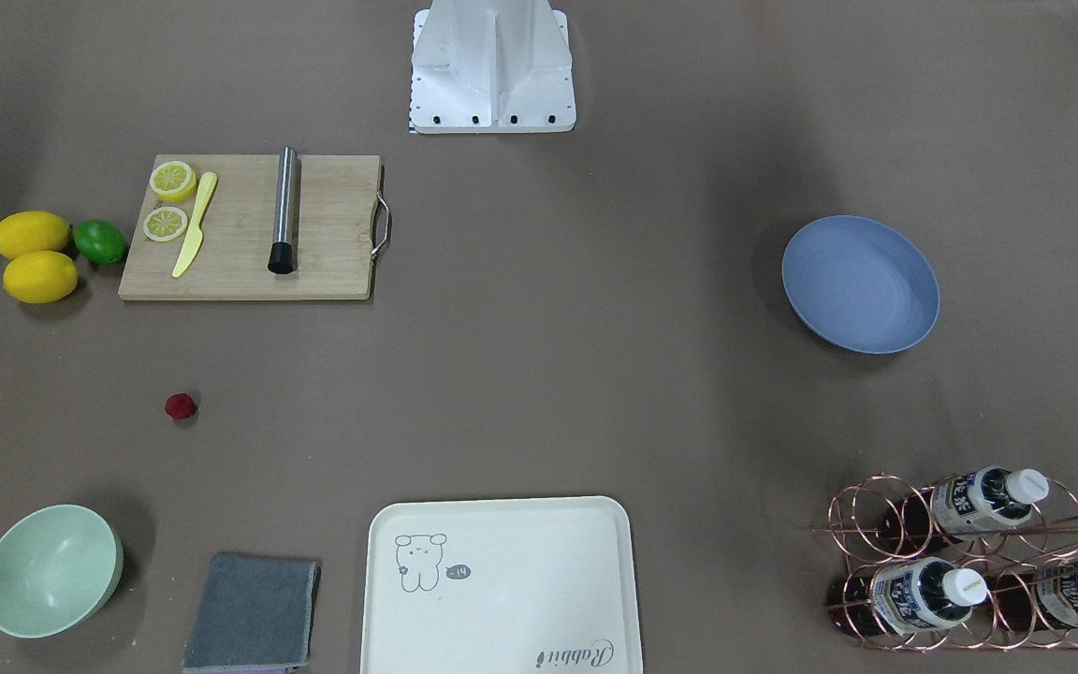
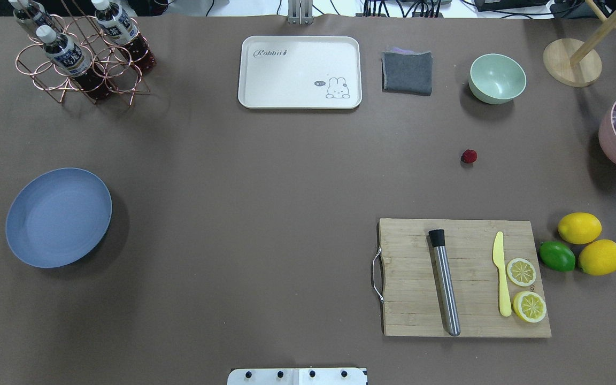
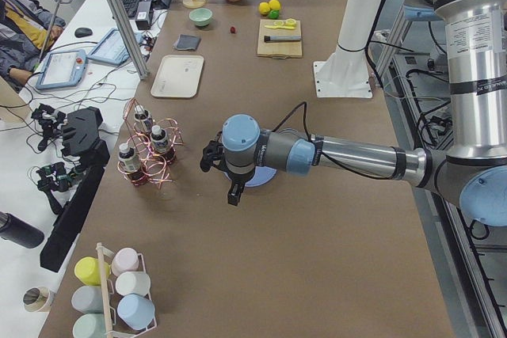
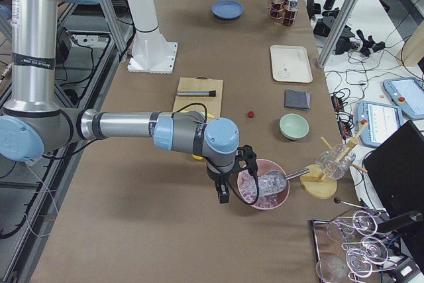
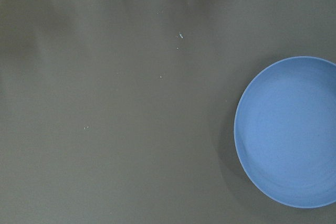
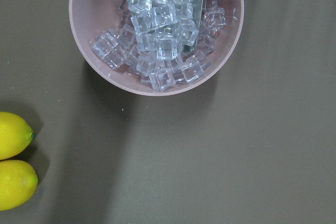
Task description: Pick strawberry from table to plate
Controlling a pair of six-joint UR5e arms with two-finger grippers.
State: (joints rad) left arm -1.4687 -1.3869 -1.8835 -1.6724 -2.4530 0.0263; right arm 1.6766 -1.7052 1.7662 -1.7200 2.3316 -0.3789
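Observation:
The strawberry (image 1: 181, 405) (image 2: 469, 156) is a tiny dark red berry lying alone on the brown-grey table (image 2: 260, 187), between the mint bowl and the cutting board. The empty blue-grey plate (image 1: 860, 284) (image 2: 59, 216) (image 5: 289, 135) sits far across the table from it. My left gripper (image 3: 232, 194) hovers above the plate's outer side, and only a black tip of it shows at the edge of the front-facing view. My right gripper (image 4: 222, 193) hangs beside the pink ice bowl, well away from the strawberry (image 4: 251, 114). I cannot tell whether either gripper is open or shut.
A wooden cutting board (image 2: 463, 277) carries a steel muddler, a yellow knife and lemon slices, with two lemons and a lime (image 2: 556, 256) beside it. A mint bowl (image 2: 497, 78), grey cloth (image 2: 407, 72), cream tray (image 2: 300, 71), bottle rack (image 2: 81, 56) and pink ice bowl (image 6: 157, 30) ring the table.

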